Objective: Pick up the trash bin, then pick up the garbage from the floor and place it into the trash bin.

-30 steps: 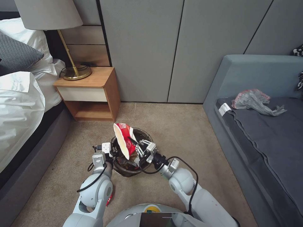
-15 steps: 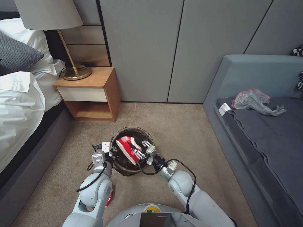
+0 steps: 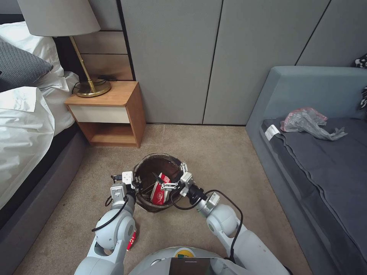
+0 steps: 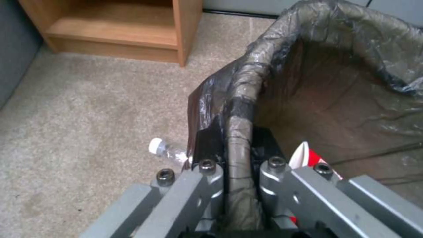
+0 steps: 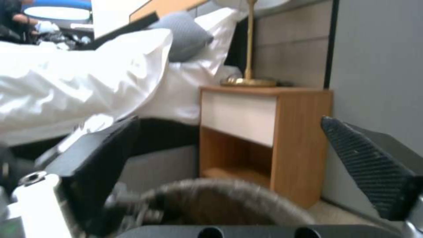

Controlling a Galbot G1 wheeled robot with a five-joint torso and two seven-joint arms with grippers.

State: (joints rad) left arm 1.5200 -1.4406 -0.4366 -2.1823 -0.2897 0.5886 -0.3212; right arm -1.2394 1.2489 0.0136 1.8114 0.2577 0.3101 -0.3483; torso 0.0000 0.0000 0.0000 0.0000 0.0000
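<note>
1. Trash bin (image 3: pixel 147 202) held up off the beige carpet floor (image 3: pixel 214 152), just in front of the wooden nightstand (image 3: pixel 114 114); dark brown liner (image 4: pixel 282 49) folded over the rim.
2. Left pincer (image 4: pixel 238 155) clamped shut on the bin's near-left rim, liner and rim pinched between its fingers, as seen close up from the left wrist.
3. Right pincer (image 3: pixel 169 180) hovering over the bin's mouth from the right side, fingers spread wide, gripping nothing; in the right wrist view, the two dark finger pads (image 5: pixel 365 165) well apart with the bin's rim (image 5: pixel 229 193) below and between them.
4. Crushed red-and-white paper cup (image 3: pixel 161 193) lying inside the bin, free of the right pincer, leaning against the near wall; its red-and-white edge (image 4: pixel 308 155) also peeking out beside the left pincer.
5. Small clear plastic bottle with a white cap (image 4: pixel 165 150) lying on the carpet just outside the bin, on the left pincer's side.
6. Bed with white linen (image 3: pixel 23 122) left of the nightstand; grey sofa (image 3: pixel 317 152) well to the bin's right, a crumpled grey bag (image 3: pixel 306 122) on its seat.
7. Brass lamp (image 3: pixel 86 82) standing on the nightstand.
</note>
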